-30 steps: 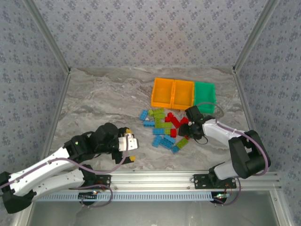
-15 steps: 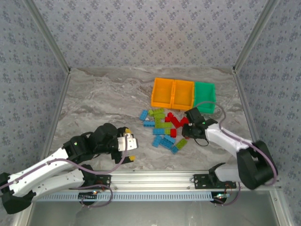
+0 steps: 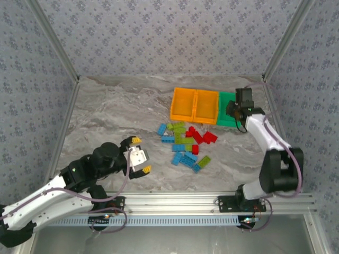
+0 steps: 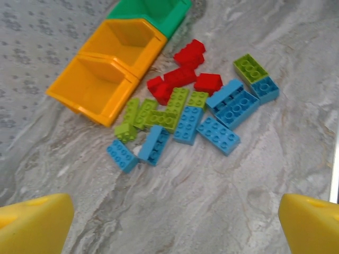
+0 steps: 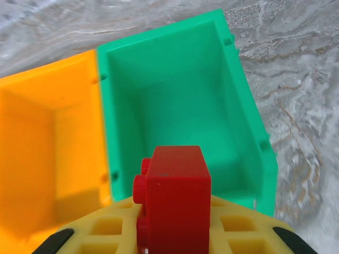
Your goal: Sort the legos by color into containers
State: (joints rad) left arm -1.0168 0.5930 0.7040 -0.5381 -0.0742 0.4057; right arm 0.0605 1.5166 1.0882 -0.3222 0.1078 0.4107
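Red brick (image 5: 175,196) | clamped in our right gripper (image 5: 175,230) above green bin (image 5: 249,132) | left gripper (image 3: 136,157) gaped empty | we counted bins (image 4: 106,62) bare, pile (image 4: 196,111) unsorted.

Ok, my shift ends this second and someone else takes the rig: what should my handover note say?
Left gripper: open, holding nothing.
Right gripper: shut on a red brick, above the green bin.
Things: the other blue, green and red bricks lie piled in front of the two orange bins.
Done: one brick lifted; no brick in any bin yet.
Left: release it, then sort the whole pile by colour.
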